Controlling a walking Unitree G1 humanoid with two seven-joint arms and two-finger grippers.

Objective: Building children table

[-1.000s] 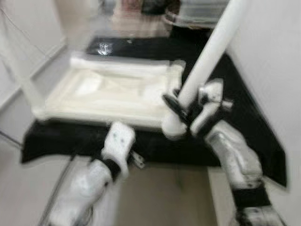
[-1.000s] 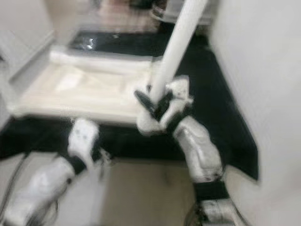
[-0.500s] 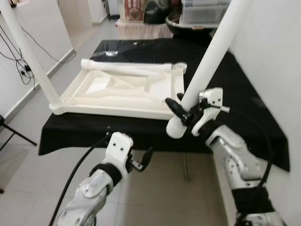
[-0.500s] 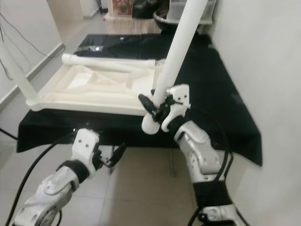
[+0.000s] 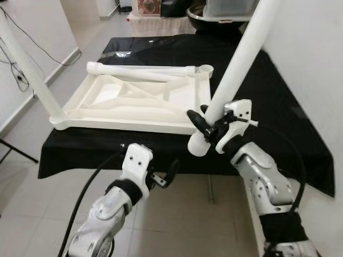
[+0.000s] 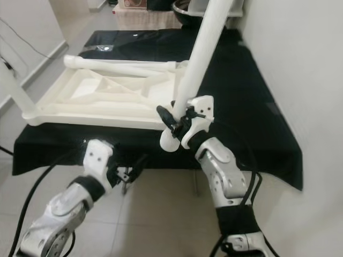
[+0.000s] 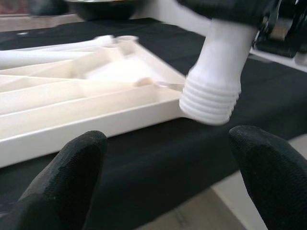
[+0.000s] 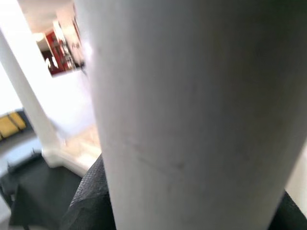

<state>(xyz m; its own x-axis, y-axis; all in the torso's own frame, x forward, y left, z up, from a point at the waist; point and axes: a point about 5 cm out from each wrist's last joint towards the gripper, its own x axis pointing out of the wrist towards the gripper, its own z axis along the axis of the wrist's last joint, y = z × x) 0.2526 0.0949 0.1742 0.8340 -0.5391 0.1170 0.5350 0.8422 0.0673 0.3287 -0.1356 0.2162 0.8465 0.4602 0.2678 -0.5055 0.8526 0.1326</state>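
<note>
An upturned white tabletop [image 5: 134, 115] lies on a black-clothed table [image 5: 268, 96]. One white leg [image 5: 29, 67] stands upright in its near-left corner, and another leg [image 5: 139, 68] lies along its far edge. My right gripper [image 5: 211, 126] is shut on a third white leg [image 5: 236, 64], held tilted; its threaded end [image 5: 197, 145] hangs just off the tabletop's near-right corner. In the right wrist view that held leg [image 8: 182, 96] is very close. My left gripper [image 5: 166, 174] is open, low in front of the table's edge, its fingers [image 7: 62, 182] spread below the threaded end [image 7: 213, 100].
A white wall [image 5: 316, 64] runs close along the right side of the table. A dark bowl and a storage box [image 5: 214, 8] stand behind the table. Cables [image 5: 27, 37] hang by the left wall, over tiled floor [image 5: 32, 203].
The view has gone from blurred to steady and shifted a little. My left gripper has risen slightly toward the table's front edge. The right gripper still holds the leg near the same corner.
</note>
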